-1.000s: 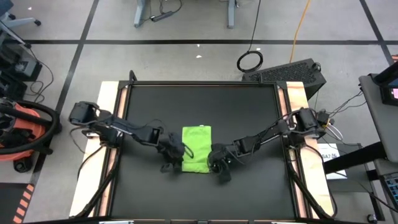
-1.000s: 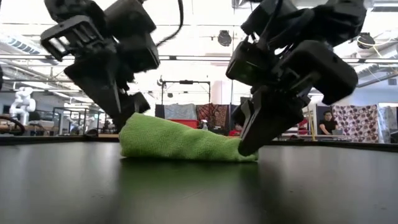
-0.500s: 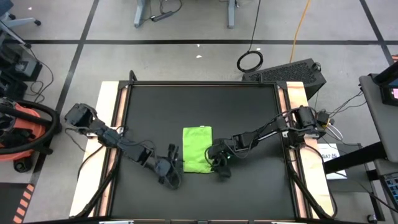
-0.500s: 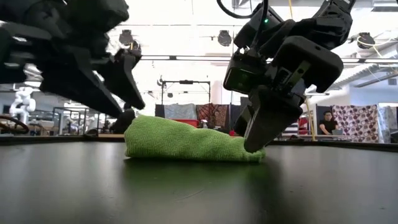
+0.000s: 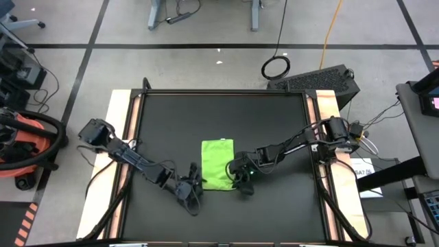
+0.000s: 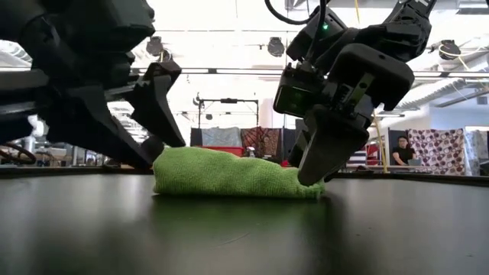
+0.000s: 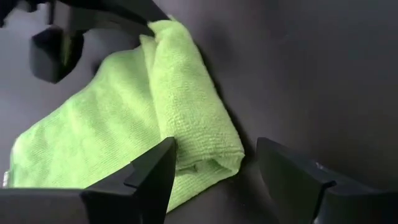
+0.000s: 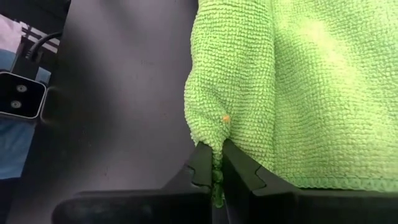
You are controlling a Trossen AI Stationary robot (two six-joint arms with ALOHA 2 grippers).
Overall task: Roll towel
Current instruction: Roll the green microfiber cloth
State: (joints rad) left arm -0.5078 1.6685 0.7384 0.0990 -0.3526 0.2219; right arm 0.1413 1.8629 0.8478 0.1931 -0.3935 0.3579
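Now we see the right gripper [image 8: 214,171] pinching the towel [image 5: 217,164] edge; the left gripper [image 7: 214,171] gapes wide beside its rolled end.

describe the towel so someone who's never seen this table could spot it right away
Look at the black tabletop; near its middle, toward the front edge, lies the towel. It sits between the left gripper and right gripper, the only bright lime-green thing there.
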